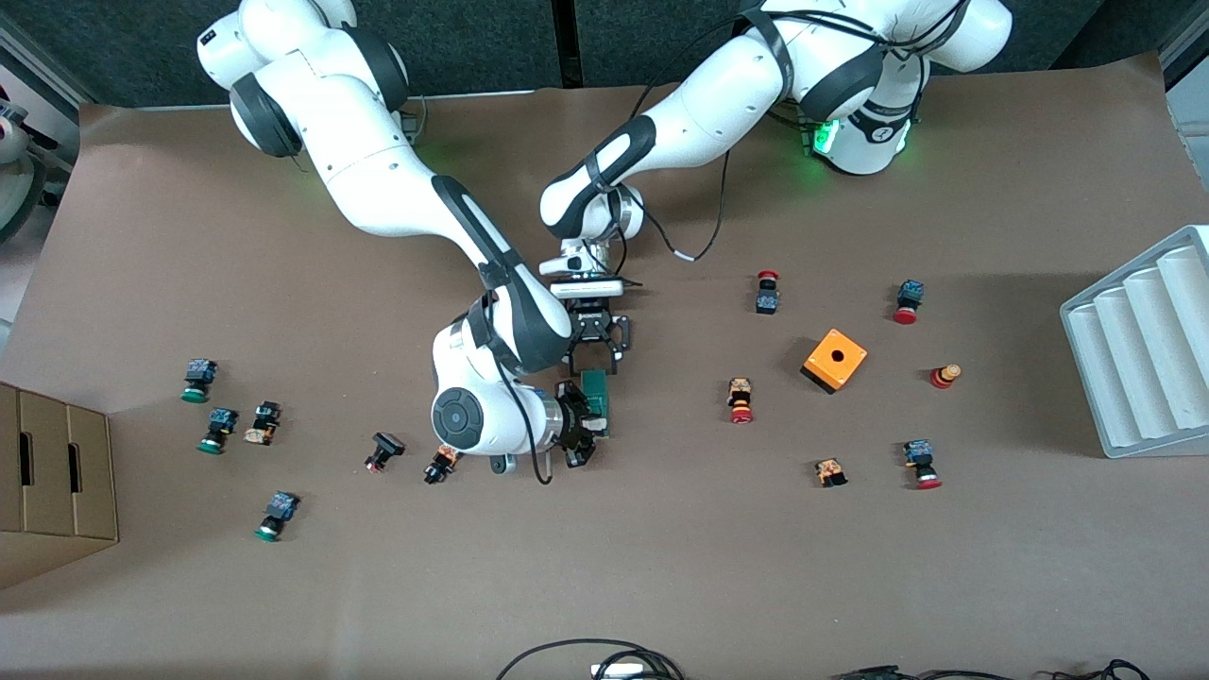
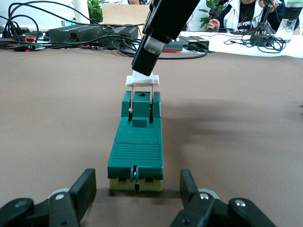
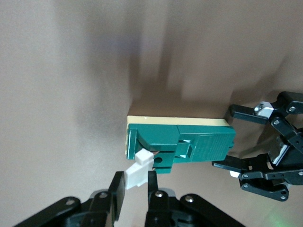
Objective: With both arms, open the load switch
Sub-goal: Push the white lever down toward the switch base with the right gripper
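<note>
The load switch [image 1: 598, 395] is a narrow dark-green block on a cream base, lying mid-table [image 2: 136, 146] [image 3: 199, 142]. Its white piece [image 3: 137, 174] [image 2: 142, 80] stands lifted off the end nearer the front camera on thin metal links. My right gripper [image 1: 578, 427] [image 3: 135, 178] is shut on that white piece, one finger on each side. My left gripper [image 1: 595, 357] [image 2: 136, 182] stands open at the switch's other end. Its fingers [image 2: 85, 184] flank that end with a gap on each side.
An orange cube with a hole [image 1: 835, 360] and red-capped push buttons [image 1: 740, 399] lie toward the left arm's end. Green-capped buttons [image 1: 198, 380] lie toward the right arm's end. A white ridged tray [image 1: 1143, 349] and a cardboard box [image 1: 47, 482] sit at the table's ends.
</note>
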Controlling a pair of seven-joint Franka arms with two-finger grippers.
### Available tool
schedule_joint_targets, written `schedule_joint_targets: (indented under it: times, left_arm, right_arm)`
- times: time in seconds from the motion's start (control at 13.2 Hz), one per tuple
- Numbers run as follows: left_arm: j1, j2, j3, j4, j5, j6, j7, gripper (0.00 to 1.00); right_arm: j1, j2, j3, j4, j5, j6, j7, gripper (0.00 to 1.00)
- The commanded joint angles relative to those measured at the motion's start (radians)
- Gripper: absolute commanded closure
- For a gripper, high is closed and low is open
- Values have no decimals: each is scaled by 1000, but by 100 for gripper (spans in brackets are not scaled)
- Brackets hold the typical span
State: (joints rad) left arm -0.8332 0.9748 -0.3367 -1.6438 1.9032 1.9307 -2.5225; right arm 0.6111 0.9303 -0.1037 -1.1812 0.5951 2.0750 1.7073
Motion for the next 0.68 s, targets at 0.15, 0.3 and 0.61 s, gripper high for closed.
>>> schedule_joint_targets:
  times: [0.15,0.3,0.61]
  left_arm:
    - [-14,-2,-2,9,-3,-15,2,20]
    - [-21,-10,-2,9,-38,-15,2,20]
    - [-27,-7,-1,9,-39,-16,4,20]
  right_arm:
    - [3,-61,9,-92,-8,-24,-15,74]
    - [1,-73,15,-110,-9,-26,-17,74]
    - [1,-87,26,-127,-24,-26,-25,74]
